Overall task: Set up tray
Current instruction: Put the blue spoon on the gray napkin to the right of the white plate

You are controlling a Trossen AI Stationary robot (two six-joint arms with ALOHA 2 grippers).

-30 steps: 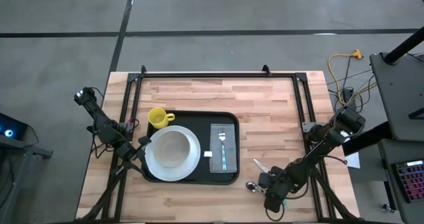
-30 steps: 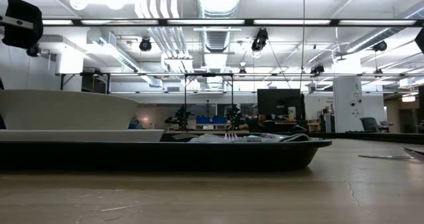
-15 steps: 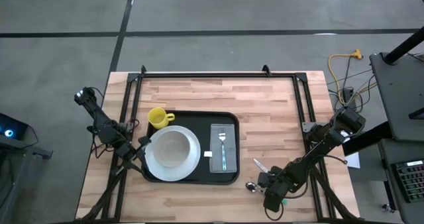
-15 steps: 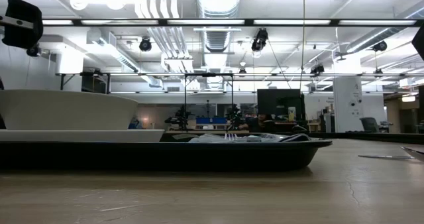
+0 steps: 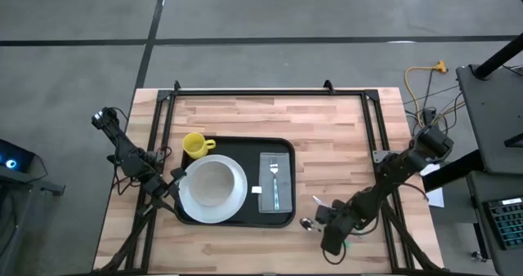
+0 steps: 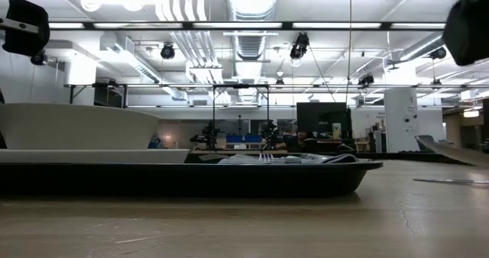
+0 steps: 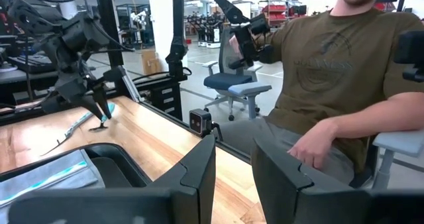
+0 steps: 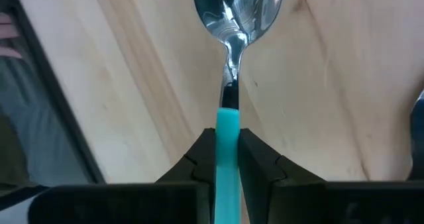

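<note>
The black tray (image 5: pixel 282 219) lies mid-table. It carries a white plate (image 5: pixel 212 182), a yellow mug (image 5: pixel 194 144) and a grey napkin (image 5: pixel 275 196) with a fork on it. To the tray's right, near the front edge, my right gripper (image 5: pixel 325 220) is shut on a spoon (image 5: pixel 307 223) that has a teal handle. My left gripper (image 7: pixel 233 177) stands open and level at the tray's left edge (image 5: pixel 175 178), with nothing between its fingers. My right gripper pinches the spoon's teal handle (image 8: pixel 227 132) between its two fingers, a little behind the metal neck. The fingers slant steeply down and cross the handle. The spoon's bowl (image 8: pixel 238 5) sticks out ahead of the fingertips, just over the wood.
A knife (image 5: pixel 319 202) lies on the wood between the tray and my right gripper. A black frame (image 5: pixel 270 92) runs along the table's far and side edges. Beyond the middle of the near edge sits a person (image 7: pixel 331 85).
My right gripper has risen a little and drifted toward the tray with the spoon. The spoon's bowl has shifted with it toward the far left. My left arm has kept still.
</note>
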